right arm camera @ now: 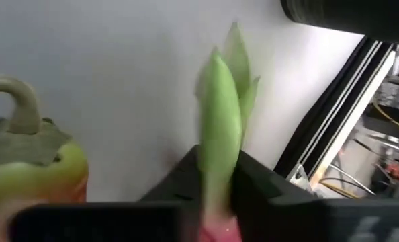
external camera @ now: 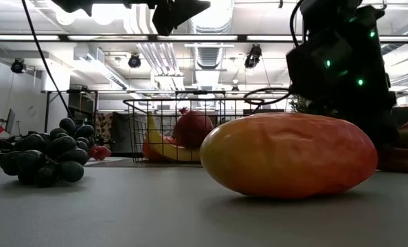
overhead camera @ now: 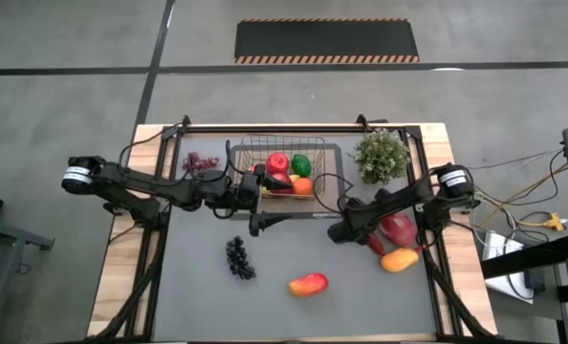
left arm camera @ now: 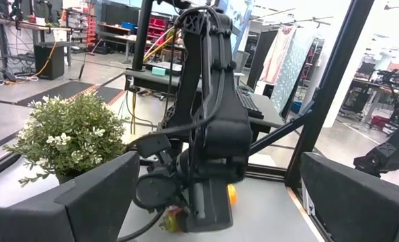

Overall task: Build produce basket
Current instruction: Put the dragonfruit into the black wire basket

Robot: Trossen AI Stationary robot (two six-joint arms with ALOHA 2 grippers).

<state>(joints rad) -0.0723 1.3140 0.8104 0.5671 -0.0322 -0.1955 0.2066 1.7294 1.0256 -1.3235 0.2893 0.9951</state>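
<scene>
The wire basket (overhead camera: pixel 265 153) stands at the table's far middle and holds a red apple (overhead camera: pixel 277 163), a green pepper (overhead camera: pixel 301 164), an orange and a banana. Purple grapes (overhead camera: pixel 239 258) and a red-yellow mango (overhead camera: pixel 308 284) lie on the grey mat. The pink dragon fruit (overhead camera: pixel 397 229) and an orange mango (overhead camera: pixel 400 259) lie at the mat's right. My right gripper (overhead camera: pixel 368 239) slants down at the dragon fruit, shut on its green leaves. My left gripper (left arm camera: pixel 219 225) hovers level in front of the basket, open and holding nothing. My right gripper pinches the dragon fruit's green leaf tips (right arm camera: pixel 219 144) between its two fingers (right arm camera: pixel 267 188). The fingers slant down from above. The leaves stick out past the fingertips, and the pink body shows only as a sliver behind them. Whether the fruit is off the mat, I cannot tell.
A bushy green plant (overhead camera: pixel 382 156) stands at the far right beside the basket. A small dark-red bunch (overhead camera: pixel 201 162) lies left of the basket. The mango with a stem (right arm camera: pixel 25 171) lies close beside my right gripper. Bare mat shows along the near edge.
</scene>
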